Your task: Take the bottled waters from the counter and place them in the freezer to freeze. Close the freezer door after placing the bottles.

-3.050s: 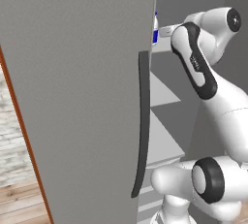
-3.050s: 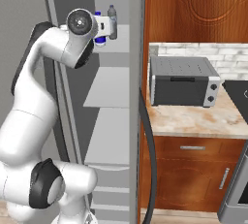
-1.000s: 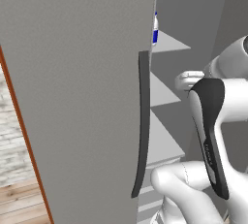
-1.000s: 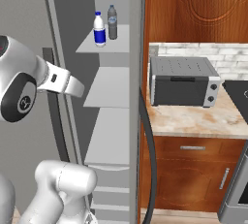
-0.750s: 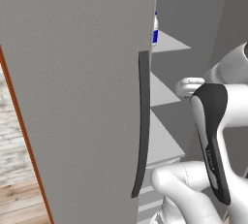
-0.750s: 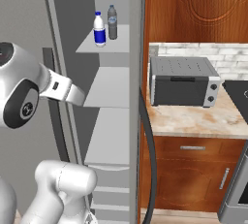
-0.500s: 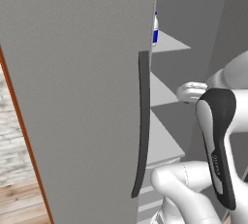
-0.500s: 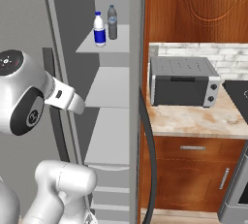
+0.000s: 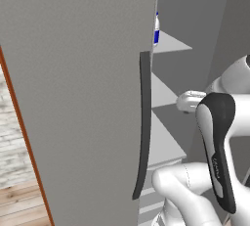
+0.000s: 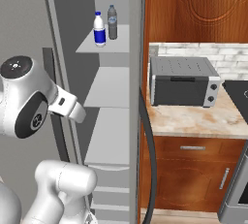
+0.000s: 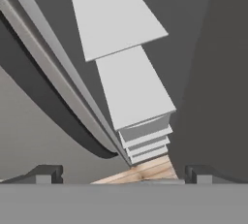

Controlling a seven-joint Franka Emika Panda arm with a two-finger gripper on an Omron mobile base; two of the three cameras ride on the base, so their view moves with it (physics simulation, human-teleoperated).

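Note:
Both bottled waters stand upright on the top shelf [image 10: 121, 43] inside the open freezer [image 10: 109, 87]: the white one with a blue label [image 10: 99, 29] and the grey one [image 10: 112, 22] beside it. The blue label [image 9: 156, 30] peeks past the door edge in the left base view. The freezer door [image 9: 78, 98] stands swung open, its dark bar handle [image 9: 143, 132] facing the counter. My gripper [image 11: 123, 173] is open and empty, well below the bottles, looking down along the lower shelves [image 11: 133, 89] to the wooden floor. My arm [image 10: 29, 97] is folded back in front of the freezer.
The counter [image 10: 193, 121] lies right of the freezer with a grey toaster oven [image 10: 181, 81] on it, above wooden cabinets [image 10: 193, 179]. A black stovetop [image 10: 238, 92] is at the far right. The other door's dark handle [image 10: 149, 150] curves down beside the freezer opening.
My arm has drawn back and down from the top shelf. The bottles stay put on the shelf, and the gripper stays open.

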